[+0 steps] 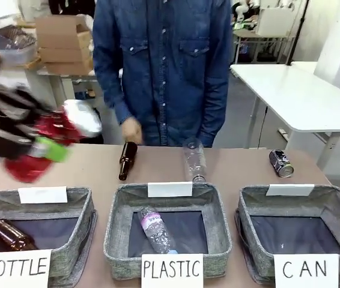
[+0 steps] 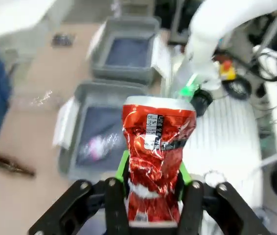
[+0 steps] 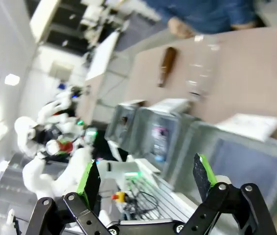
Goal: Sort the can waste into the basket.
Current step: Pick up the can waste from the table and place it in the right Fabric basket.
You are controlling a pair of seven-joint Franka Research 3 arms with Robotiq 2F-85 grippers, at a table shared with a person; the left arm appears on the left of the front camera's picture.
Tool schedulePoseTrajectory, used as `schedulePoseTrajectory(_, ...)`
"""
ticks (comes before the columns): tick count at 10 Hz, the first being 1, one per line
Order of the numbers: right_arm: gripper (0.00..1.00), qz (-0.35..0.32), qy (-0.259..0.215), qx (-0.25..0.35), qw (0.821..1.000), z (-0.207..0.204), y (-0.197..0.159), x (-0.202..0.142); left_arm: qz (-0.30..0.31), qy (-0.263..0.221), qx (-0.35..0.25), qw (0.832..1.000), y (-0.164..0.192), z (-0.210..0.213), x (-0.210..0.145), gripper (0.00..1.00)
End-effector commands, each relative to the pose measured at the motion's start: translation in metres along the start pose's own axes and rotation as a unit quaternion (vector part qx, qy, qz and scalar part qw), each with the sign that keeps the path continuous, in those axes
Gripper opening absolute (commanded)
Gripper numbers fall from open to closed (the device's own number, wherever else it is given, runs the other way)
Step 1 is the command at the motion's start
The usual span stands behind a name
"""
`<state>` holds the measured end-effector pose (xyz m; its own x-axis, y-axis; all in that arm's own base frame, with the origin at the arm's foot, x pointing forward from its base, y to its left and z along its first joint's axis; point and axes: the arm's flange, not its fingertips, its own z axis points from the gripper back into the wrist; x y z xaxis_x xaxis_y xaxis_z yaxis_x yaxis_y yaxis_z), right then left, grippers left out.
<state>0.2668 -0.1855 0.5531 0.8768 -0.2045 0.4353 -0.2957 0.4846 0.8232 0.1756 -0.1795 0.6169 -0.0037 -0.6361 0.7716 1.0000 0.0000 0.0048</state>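
My left gripper [image 1: 45,143] hangs blurred above the table's left side, shut on a crushed red can [image 1: 62,129]. The left wrist view has that red can [image 2: 155,147] upright between the green pads of the left gripper [image 2: 153,188]. At the table's far right lies the dark grey-black can [image 1: 281,162], also a small dark can [image 2: 62,39] far off from the left wrist. The grey basket signed "CAN" [image 1: 260,198] stands front right with nothing in it. My right gripper [image 3: 148,176] is open over the near baskets, the CAN basket [image 3: 212,134] closest.
The "PLASTIC" basket [image 1: 122,204] holds a clear bottle, and the "BOTTLE" basket [image 1: 83,201] holds a brown one. A brown bottle [image 1: 127,160] and a clear plastic bottle [image 1: 194,161] lie on the table. A person's hand [image 1: 132,129] hovers at the far edge.
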Motion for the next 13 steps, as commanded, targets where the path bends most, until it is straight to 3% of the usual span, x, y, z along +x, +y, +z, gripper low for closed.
schedulePoseTrajectory(1, 1.00, -0.015, -0.003, -0.074, 0.997, 0.064, -0.024, -0.029, -0.042, -0.024, -0.040, 0.998, 0.025, -0.052, 0.060, 0.40)
schedulePoseTrajectory(3, 1.00, -0.044, -0.063, -0.098, 0.992, 0.106, -0.047, -0.072, -0.090, -0.008, -0.069, 0.993, 0.005, -0.149, 0.118, 0.40)
schedulePoseTrajectory(4, 1.00, -0.028, -0.025, -0.084, 0.996, 0.085, -0.023, -0.047, -0.127, -0.010, -0.056, 0.990, 0.000, -0.193, 0.140, 0.40)
schedulePoseTrajectory(6, 1.00, -0.028, -0.025, -0.084, 0.996, 0.085, -0.023, -0.047, -0.192, 0.003, -0.016, 0.981, 0.001, -0.270, 0.168, 0.40)
schedulePoseTrajectory(7, 1.00, -0.028, -0.025, -0.084, 0.996, 0.085, -0.023, -0.047, -0.185, 0.011, -0.024, 0.982, 0.007, -0.306, 0.176, 0.40)
schedulePoseTrajectory(8, 1.00, -0.028, -0.025, -0.084, 0.996, 0.085, -0.023, -0.047, -0.180, 0.018, -0.009, 0.983, 0.014, -0.334, 0.174, 0.40)
schedulePoseTrajectory(9, 1.00, -0.028, -0.025, -0.084, 0.996, 0.085, -0.023, -0.047, -0.214, 0.034, 0.038, 0.975, 0.026, -0.355, 0.165, 0.40)
schedulePoseTrajectory(13, 1.00, -0.028, -0.025, -0.084, 0.996, 0.085, -0.023, -0.047, -0.195, 0.088, 0.003, 0.977, 0.067, -0.415, 0.141, 0.40)
